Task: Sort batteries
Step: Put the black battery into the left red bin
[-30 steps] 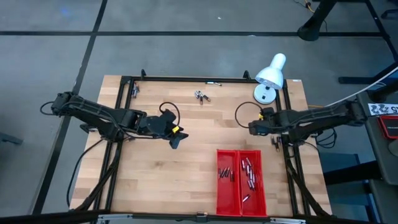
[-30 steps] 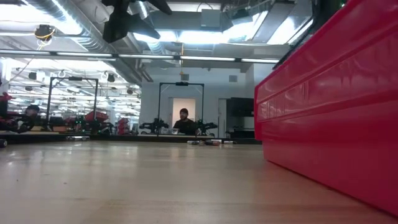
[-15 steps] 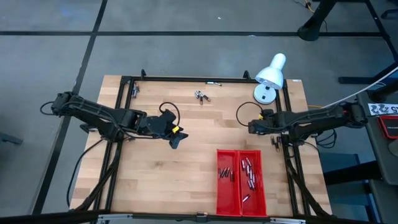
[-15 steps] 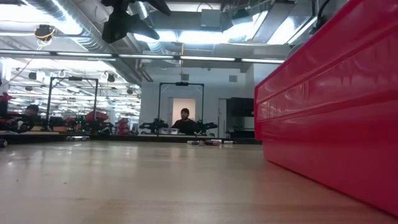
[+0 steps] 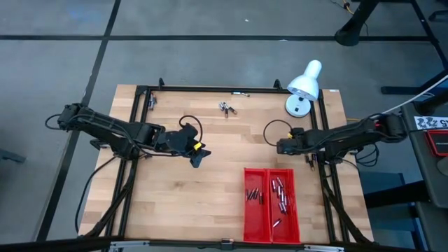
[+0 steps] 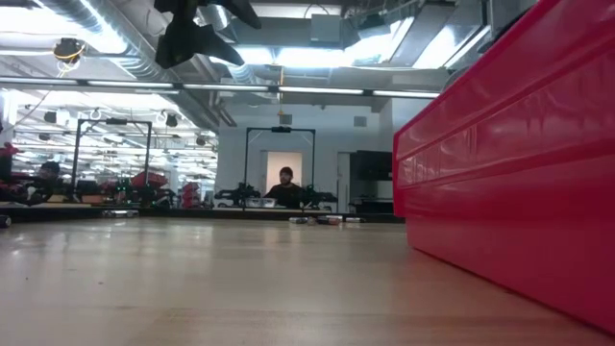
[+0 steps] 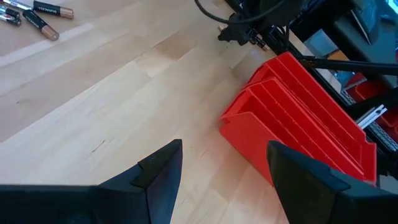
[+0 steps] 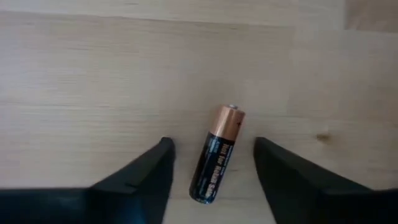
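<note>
The right claw (image 8: 211, 168) stands with fingers apart around one copper-topped battery (image 8: 217, 154) lying on the tabletop (image 5: 210, 182), likely to pinch it for the red tray (image 5: 271, 229) at 5 o'clock, while the left claw (image 5: 197, 154) waits open at 9 o'clock.

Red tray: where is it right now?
In the high view the red tray sits at the table's near edge on the right side, just below the right gripper, with batteries lying in both compartments.

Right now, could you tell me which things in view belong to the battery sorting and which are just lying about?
Job:
- battery between right gripper fingers
- loose batteries
- red tray, sorted batteries

Lying about:
- white lamp
- left gripper, idle
</note>
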Controlling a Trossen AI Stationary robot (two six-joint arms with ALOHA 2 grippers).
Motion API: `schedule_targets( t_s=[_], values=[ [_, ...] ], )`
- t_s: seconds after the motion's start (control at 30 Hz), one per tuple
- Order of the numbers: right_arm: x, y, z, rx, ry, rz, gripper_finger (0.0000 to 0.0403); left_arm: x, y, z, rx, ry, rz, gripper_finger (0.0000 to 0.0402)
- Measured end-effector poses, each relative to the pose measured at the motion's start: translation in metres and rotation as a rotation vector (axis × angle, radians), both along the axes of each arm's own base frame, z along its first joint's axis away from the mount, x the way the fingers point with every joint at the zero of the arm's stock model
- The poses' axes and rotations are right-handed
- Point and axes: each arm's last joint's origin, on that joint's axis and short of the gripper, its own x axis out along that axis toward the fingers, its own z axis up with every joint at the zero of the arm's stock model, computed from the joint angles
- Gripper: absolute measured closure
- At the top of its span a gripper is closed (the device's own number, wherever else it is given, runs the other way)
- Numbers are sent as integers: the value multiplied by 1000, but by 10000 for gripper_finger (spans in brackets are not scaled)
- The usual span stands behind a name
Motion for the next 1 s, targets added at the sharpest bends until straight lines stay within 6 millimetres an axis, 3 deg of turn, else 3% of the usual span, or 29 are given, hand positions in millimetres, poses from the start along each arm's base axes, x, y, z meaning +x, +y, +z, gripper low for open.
schedule_targets(
  t_s=[0.27, 0.47, 0.63, 1.0],
  values=[
    [-1, 0, -6, 1, 83, 59, 362, 0, 0, 0, -1, -1, -2, 178],
    [11, 1, 11, 46, 72, 123, 364, 0, -1, 0, 0, -1, -2, 178],
    [33, 6, 39, 71, -25, 221, 364, 0, -1, 0, 3, 4, -5, 178],
    [81, 47, 132, -62, -360, 442, 364, -3, 0, -4, 35, 54, -20, 178]
  ],
)
